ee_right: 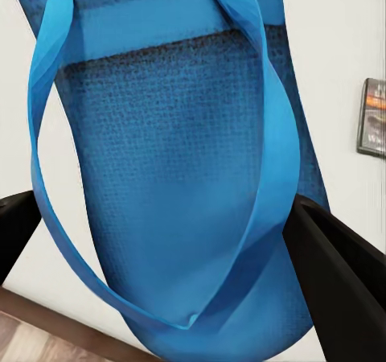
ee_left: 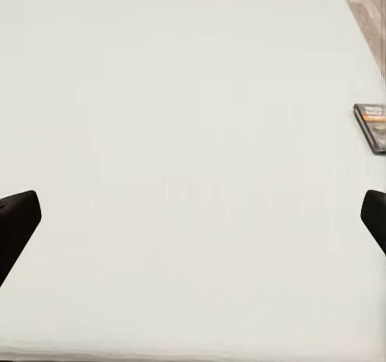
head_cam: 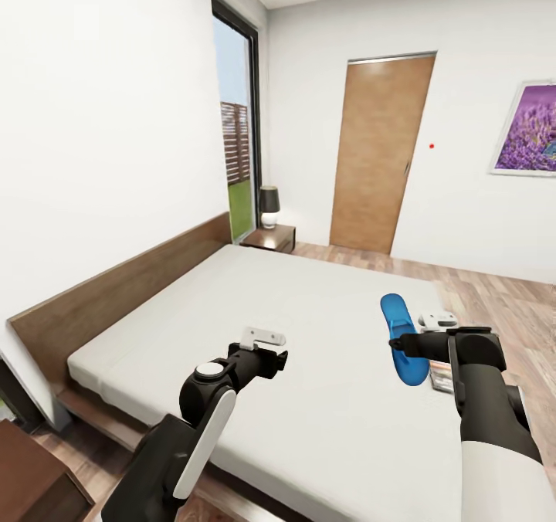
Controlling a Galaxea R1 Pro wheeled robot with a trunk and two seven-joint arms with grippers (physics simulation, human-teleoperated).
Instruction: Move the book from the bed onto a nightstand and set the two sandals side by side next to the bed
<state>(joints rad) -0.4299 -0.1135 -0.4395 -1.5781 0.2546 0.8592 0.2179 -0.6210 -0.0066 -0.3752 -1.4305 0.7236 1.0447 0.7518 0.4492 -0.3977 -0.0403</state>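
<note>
Hidden or cut off: the book (head_cam: 442, 377) shows in the head view as a sliver only, tucked behind the right arm (head_cam: 486, 398) at the mattress edge; its lettering cannot be read. The left wrist view cuts it at the picture's border.
Second sandal: one sandal (head_cam: 403, 339) can be made out; where its partner lies cannot be told.
Sandal look: bright blue, flat, slim foot shape; the right wrist view shows a woven-looking sole and a smooth blue strap (ee_right: 265, 129) looping over it.
Sandal place: held above the bed (head_cam: 309, 329) near the mattress's right side, just beside the book.
Right gripper (head_cam: 398, 344): black fingers (ee_right: 342, 273) stand either side of the sandal's toe end, one pressed against the strap and sole, pinching it.
Left gripper (head_cam: 266, 340): over the middle of the mattress, jaws spread wide, nothing between them.
Book look: dark cover with an orange band, lying flat on the mattress.
Bed: plain grey-white mattress, dark brown frame and headboard along the left wall.
Around: nightstand (head_cam: 270, 238) with a black-shaded lamp (head_cam: 269, 206) at the far headboard end, beside a tall window (head_cam: 235, 140); a wooden door (head_cam: 380, 155) and a purple picture (head_cam: 529, 128) on the far wall; wood floor (head_cam: 494, 290).
</note>
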